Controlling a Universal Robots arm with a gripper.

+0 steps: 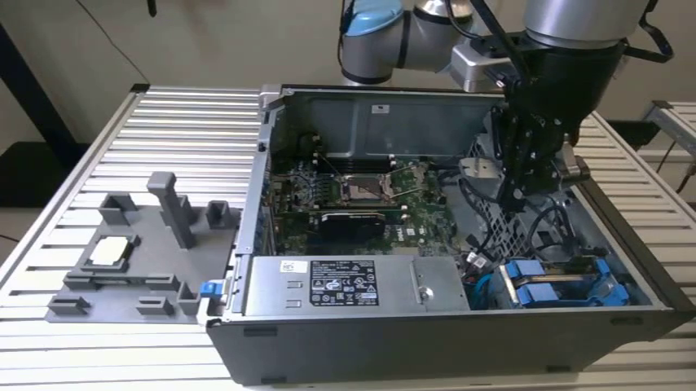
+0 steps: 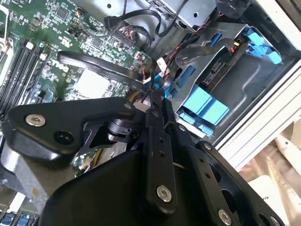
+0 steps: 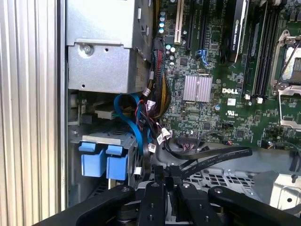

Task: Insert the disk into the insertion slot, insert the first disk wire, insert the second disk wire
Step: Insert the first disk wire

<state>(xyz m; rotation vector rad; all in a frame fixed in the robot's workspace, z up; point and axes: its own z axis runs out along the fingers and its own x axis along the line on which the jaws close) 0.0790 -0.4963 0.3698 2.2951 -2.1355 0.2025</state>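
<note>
Slatted bench | disk blue-framed, seated in computer case | gripper pinched closed

Exterior view.

- Table: silver, ribbed in parallel slats.
- Fixture tray, at nine o'clock of the computer case: matt mid-grey, carrying one pale square piece.
- Computer case: dark grey shell, lighter grey inner walls.
- Motherboard: green, with black sockets.
- Power-supply box, at six o'clock within the case: silver-grey, white label with black print.
- Disk carrier frame, at five o'clock within the case: bright blue.
- Arm: silver, with a pale blue cap.
- Gripper: black.

First wrist view.

- Ribbon cable: blue.
- Wire bundle: red, yellow and black.
- Heatsink: silver, finned in fine lines.
- Flat cables: black.
</note>
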